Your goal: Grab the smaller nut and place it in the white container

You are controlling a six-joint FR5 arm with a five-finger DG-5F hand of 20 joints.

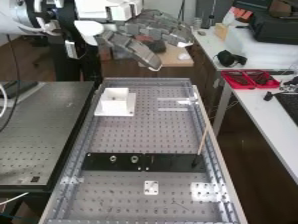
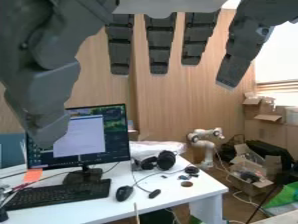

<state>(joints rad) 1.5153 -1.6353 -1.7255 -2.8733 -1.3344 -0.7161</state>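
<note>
The hand [image 1: 154,29] is high at the top of the high view, well above and beyond the bench, its fingers straight and nothing held. In the wrist view the hand [image 2: 159,44] hangs with fingers extended and the thumb apart from them. The white container [image 1: 115,106] stands on a white plate at the far left of the perforated bench. Inside it is a small dark spot that I cannot identify. On the flat black bar [image 1: 173,162] stand the larger nut [image 1: 113,158] and, just right of it, the bearing [image 1: 134,159].
A thin wooden stick [image 1: 203,141] leans at the bar's right end. A small white plate [image 1: 151,188] lies nearer than the bar. Red trays [image 1: 249,79] sit on the side table at right. A monitor [image 2: 80,137] and headphones [image 2: 159,160] are on a desk.
</note>
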